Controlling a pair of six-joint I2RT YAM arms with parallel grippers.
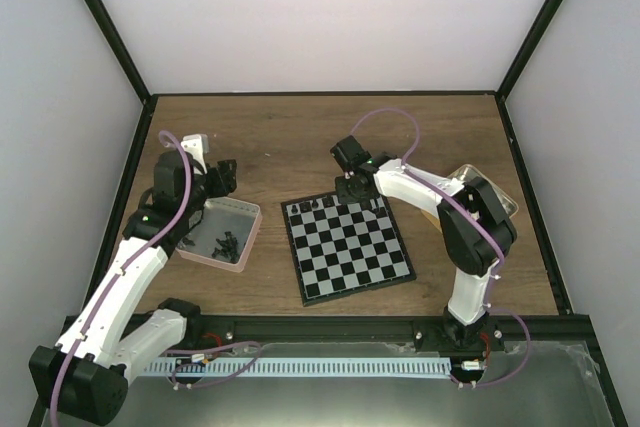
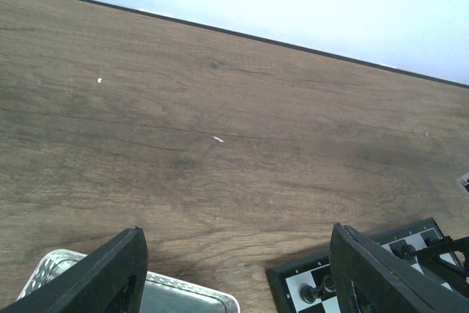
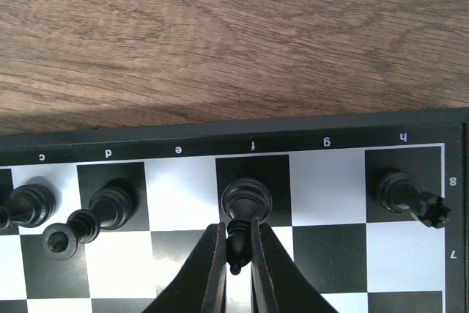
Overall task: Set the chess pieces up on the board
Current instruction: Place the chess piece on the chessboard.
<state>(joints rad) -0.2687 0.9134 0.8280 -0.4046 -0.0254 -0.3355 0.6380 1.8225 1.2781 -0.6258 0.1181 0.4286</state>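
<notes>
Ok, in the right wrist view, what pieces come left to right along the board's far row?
black piece on c → black piece on d → black piece on f, pinched by the right hand → black piece on h

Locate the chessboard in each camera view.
Top external: board centre-right on the table.
Left wrist: board corner only, bottom right.
Right wrist: board fills the lower half.
Shared landmark: black pieces along the board's far row.
</notes>
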